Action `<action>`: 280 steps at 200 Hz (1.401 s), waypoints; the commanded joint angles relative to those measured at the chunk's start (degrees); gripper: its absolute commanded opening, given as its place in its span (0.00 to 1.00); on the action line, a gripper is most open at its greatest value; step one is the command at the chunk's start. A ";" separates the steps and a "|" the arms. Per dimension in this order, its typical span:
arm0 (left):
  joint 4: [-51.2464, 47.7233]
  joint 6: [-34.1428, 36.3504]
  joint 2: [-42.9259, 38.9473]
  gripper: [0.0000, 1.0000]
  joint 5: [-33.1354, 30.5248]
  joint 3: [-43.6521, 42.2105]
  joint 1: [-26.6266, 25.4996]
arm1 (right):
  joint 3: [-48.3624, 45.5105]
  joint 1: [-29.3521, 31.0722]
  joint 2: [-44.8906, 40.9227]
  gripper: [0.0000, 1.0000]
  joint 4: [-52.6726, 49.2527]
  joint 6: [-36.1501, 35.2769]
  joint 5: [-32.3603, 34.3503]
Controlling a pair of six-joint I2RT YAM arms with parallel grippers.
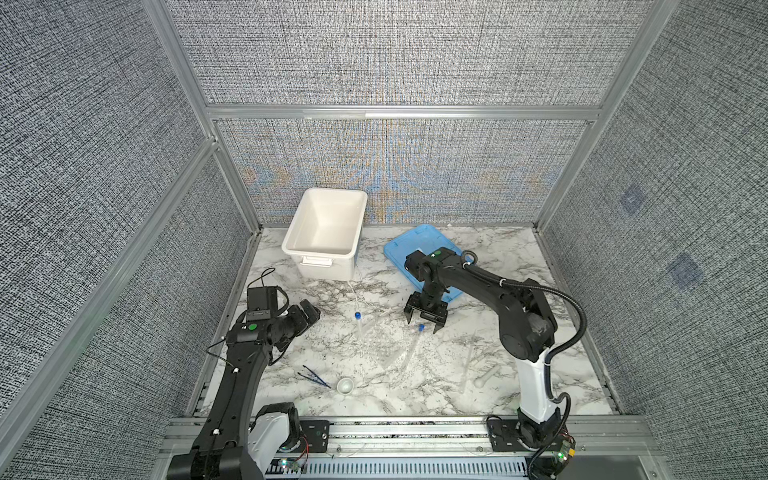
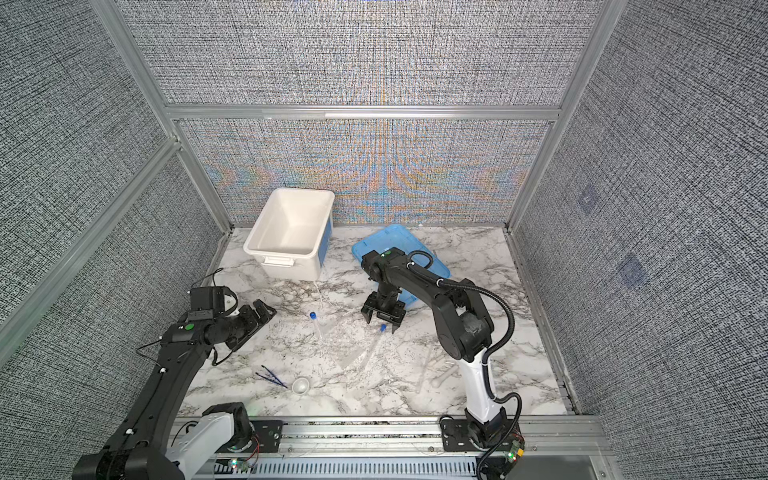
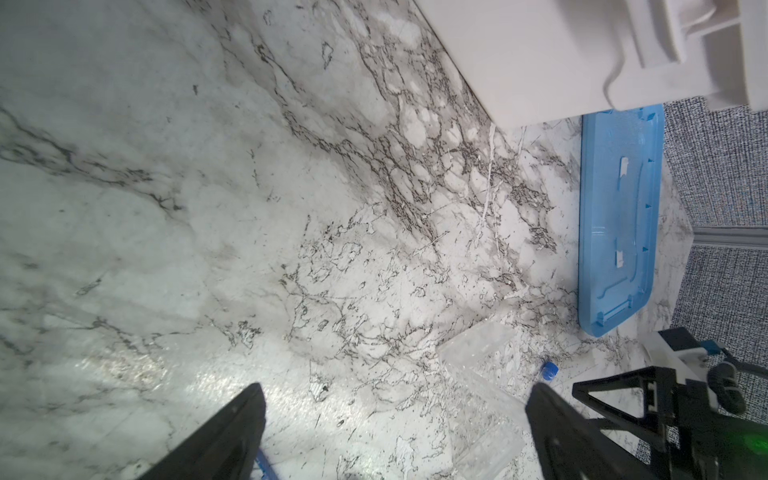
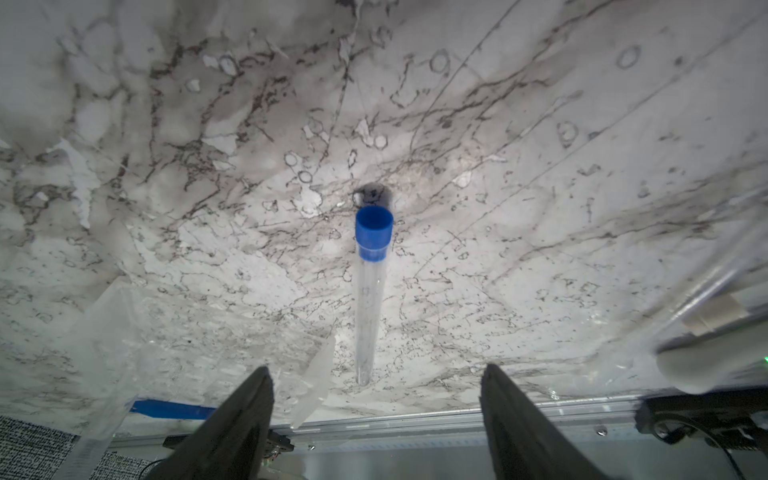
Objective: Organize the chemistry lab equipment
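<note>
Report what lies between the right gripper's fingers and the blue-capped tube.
In the right wrist view, bare marble, except a clear plastic piece between one of the right gripper's fingers and the blue-capped tube.

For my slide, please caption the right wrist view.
Open right pincer hovers over a blue-capped clear tube lying on the marble table.

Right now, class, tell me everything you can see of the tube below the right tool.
The tube is a slim, clear, straight cylinder, seemingly empty. A blue cap closes one end; the other is rounded. It lies flat on the marble table, cap toward the back wall. The right tool hangs open above it, a jaw on either side, not touching. A clear plastic piece lies beside its rounded end; contact is unclear.
</note>
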 commanded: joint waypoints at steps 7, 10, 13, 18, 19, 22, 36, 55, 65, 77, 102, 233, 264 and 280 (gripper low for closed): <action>0.91 0.70 0.38 0.99 -0.60 0.08 0.12 | -0.64 -0.53 1.91 0.66 2.12 1.39 -2.23; 0.91 0.70 0.35 0.99 -0.61 0.09 0.06 | -0.68 -0.57 2.04 0.65 2.24 1.35 -2.07; 0.91 0.77 0.39 0.99 -0.61 0.07 0.03 | -0.67 -0.63 2.21 0.65 2.33 1.38 -2.01; 0.90 0.79 0.43 0.99 -0.70 0.18 0.06 | -0.75 -0.69 2.41 0.64 2.50 1.55 -1.95; 0.86 0.79 0.46 0.99 -0.70 0.18 0.07 | -0.76 -0.69 2.51 0.64 2.52 1.54 -1.97; 0.78 0.79 0.46 0.99 -0.78 0.14 0.08 | -0.89 -0.66 2.58 0.64 2.79 1.57 -2.06; 0.89 0.79 0.55 0.99 -0.96 0.12 0.03 | -1.36 -0.96 3.39 0.64 4.07 1.53 -3.79; 1.06 0.79 0.78 0.99 -1.39 0.11 0.14 | -1.54 -1.27 4.59 0.63 4.55 1.27 -5.03; 1.01 0.72 0.92 0.99 -1.38 0.11 0.01 | -1.63 -1.49 5.14 0.63 4.55 1.40 -5.37; 0.99 0.74 1.03 0.99 -1.40 0.27 0.15 | -2.23 -1.80 5.36 0.63 5.12 1.92 -5.67; 0.84 0.74 1.07 0.99 -1.53 0.26 0.07 | -2.20 -2.10 5.68 0.58 5.54 1.80 -5.00; -5.43 3.36 -4.95 0.99 -6.46 4.43 0.06 | -2.88 -2.62 4.89 0.33 5.18 3.25 -0.02; -9.00 6.77 -7.13 0.99 -8.17 8.71 0.05 | -4.16 -2.57 4.25 0.32 6.93 3.48 -0.68; -9.90 8.71 -7.59 0.99 -5.08 10.97 0.09 | -4.46 -2.54 4.27 0.31 7.18 3.54 -0.59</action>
